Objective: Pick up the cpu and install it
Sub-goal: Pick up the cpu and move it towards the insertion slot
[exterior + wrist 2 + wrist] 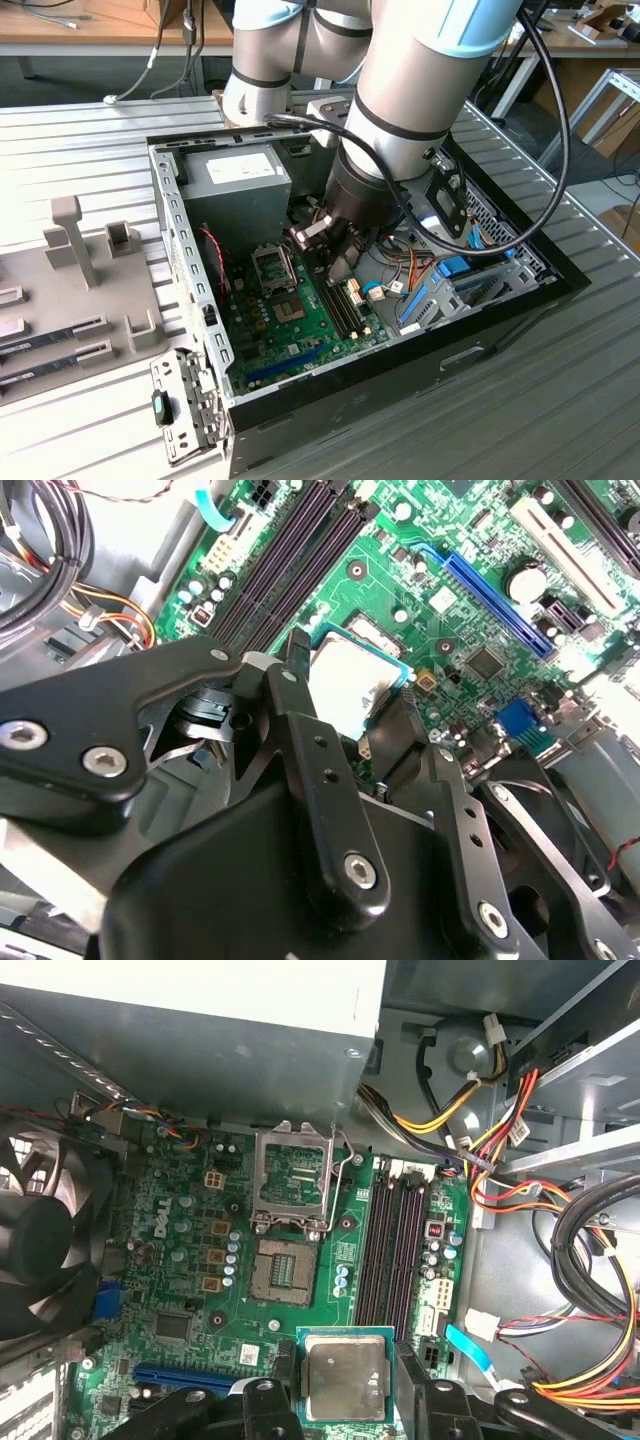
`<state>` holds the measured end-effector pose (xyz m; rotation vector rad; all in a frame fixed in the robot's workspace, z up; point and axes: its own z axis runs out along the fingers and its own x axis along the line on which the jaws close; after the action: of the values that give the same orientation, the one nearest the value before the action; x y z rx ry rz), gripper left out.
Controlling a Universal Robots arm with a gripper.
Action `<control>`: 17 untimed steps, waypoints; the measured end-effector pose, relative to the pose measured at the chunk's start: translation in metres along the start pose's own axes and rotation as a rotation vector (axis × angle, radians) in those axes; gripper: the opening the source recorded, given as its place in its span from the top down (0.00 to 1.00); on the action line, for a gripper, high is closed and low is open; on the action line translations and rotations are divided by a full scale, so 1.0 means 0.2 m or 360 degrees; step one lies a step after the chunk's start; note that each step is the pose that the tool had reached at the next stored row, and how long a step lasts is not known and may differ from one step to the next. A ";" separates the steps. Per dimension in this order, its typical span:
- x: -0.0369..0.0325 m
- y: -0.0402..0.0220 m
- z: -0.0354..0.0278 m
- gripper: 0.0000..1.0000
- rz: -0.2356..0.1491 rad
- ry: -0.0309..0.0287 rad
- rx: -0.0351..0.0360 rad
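Robot claw gripping the cpu inside an open computer case.
The silvery square sits clamped between two black fingers, over the green motherboard, apart from the open socket.

Large white lettering is printed on the green motherboard, just beside the black fan. Smaller white markings stand next to many of the board's parts and are too small to make out. A pale label on top of the grey power supply carries fine print that cannot be read. The cpu bears faint marks on its metal lid, none legible.
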<state>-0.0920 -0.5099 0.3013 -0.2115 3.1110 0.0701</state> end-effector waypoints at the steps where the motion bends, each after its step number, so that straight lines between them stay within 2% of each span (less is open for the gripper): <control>1: -0.004 -0.002 0.002 0.53 0.0000 0.00000 0.0000; 8: -0.023 -0.012 0.011 0.53 0.0000 0.00001 0.0000; 13: -0.055 -0.030 0.025 0.53 0.0000 0.00000 0.0000; 17: -0.067 -0.037 0.031 0.53 0.0000 0.00001 0.0000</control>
<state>-0.0775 -0.5151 0.2952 -0.2115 3.1111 0.0699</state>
